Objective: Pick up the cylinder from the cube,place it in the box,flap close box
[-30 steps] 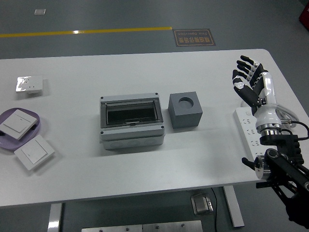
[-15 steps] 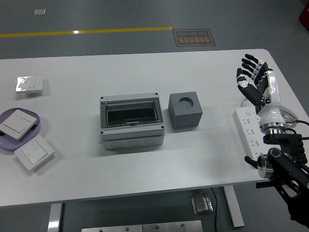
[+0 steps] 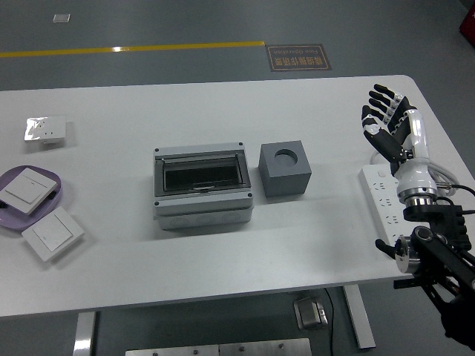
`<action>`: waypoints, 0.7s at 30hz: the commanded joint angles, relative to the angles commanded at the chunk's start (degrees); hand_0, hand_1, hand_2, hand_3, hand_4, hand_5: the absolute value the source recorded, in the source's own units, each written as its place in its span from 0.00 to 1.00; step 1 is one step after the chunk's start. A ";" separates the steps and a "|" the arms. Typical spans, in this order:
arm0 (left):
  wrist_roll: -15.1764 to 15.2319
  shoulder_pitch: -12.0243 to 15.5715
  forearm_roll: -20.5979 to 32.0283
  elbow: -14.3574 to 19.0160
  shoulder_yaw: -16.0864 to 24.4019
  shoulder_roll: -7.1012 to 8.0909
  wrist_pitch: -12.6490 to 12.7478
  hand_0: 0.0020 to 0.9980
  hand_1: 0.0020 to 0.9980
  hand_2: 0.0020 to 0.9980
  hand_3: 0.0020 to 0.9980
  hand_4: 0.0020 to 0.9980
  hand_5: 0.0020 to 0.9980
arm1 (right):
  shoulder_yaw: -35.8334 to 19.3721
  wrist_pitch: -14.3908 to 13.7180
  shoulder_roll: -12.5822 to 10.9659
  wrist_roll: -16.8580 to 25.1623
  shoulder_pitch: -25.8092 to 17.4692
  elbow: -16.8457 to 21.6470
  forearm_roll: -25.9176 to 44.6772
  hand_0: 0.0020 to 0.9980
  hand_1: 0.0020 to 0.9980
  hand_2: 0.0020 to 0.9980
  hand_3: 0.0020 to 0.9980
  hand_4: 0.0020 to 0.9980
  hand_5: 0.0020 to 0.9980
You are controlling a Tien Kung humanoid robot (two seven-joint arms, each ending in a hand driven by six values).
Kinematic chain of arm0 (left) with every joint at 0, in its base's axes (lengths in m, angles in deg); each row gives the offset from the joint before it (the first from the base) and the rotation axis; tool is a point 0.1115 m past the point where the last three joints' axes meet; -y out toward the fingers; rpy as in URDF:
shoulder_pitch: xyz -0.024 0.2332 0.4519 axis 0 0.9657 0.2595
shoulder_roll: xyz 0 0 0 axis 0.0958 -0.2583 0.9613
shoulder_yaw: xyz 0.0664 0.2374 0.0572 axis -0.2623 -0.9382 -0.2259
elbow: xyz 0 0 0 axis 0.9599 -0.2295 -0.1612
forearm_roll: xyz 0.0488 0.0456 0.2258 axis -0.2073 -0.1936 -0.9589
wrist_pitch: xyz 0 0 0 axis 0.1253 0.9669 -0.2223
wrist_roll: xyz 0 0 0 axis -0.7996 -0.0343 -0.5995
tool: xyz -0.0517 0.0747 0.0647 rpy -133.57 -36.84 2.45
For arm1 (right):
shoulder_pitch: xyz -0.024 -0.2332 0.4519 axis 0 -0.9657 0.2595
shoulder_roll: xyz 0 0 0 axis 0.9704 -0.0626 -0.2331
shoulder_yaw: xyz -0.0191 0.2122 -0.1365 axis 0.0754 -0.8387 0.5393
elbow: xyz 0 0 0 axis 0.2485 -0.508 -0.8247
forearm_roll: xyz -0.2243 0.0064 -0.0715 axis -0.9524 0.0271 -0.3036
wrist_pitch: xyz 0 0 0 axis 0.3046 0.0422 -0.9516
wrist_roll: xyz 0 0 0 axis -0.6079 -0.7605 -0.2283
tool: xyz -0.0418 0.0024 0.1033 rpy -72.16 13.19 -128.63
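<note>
The right hand [image 3: 387, 126] hovers at the frame's right edge above a power strip [image 3: 386, 202], fingers [image 3: 375, 113] spread, holding nothing; the cube [image 3: 284, 170] sits mid-desk – its round socket empty – just right of the closed box [image 3: 202, 186]; the cylinder is unseen.

White table [image 3: 111, 282], grey box [image 3: 203, 189] with a dark see-through lid in the middle, grey cube [image 3: 284, 170] with a round hole just beside it, white power strip [image 3: 383, 200] at the right, purple plate [image 3: 56, 199] at the left, white switch [image 3: 52, 235] near it, small white socket [image 3: 45, 130] further back
</note>
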 joint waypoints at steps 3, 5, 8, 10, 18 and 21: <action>-0.27 0.21 -0.50 0.04 0.36 -0.19 0.04 0.61 0.63 0.61 0.63 0.71 0.24 | 0.02 0.02 0.08 -0.04 0.07 -0.26 0.09 0.78 0.77 0.76 0.70 0.60 0.13; -0.37 0.28 -0.62 0.03 0.48 -0.20 0.05 0.61 0.63 0.61 0.63 0.71 0.24 | 0.15 0.05 0.04 -0.08 0.06 -0.37 0.17 0.78 0.77 0.76 0.70 0.60 0.13; -0.37 0.22 -0.57 0.02 0.50 -0.03 0.07 0.61 0.63 0.61 0.63 0.71 0.24 | 0.37 0.09 -0.18 -0.19 0.15 -0.47 0.21 0.78 0.78 0.76 0.70 0.59 0.13; -0.31 0.17 -0.41 0.01 0.44 0.16 0.07 0.61 0.63 0.61 0.63 0.71 0.24 | 0.40 0.09 -0.32 -0.23 0.28 -0.51 0.21 0.78 0.78 0.76 0.70 0.59 0.13; -0.22 -0.01 -0.26 -0.05 0.37 0.38 0.01 0.61 0.63 0.61 0.63 0.71 0.24 | 0.55 0.29 -0.14 -0.16 0.58 -1.49 0.57 0.78 0.78 0.76 0.70 0.60 0.14; -0.10 -0.03 0.02 -0.05 0.19 0.22 -0.02 0.61 0.63 0.61 0.63 0.71 0.24 | 0.40 0.39 0.04 -0.04 0.34 -2.06 0.94 0.78 0.78 0.76 0.71 0.60 0.13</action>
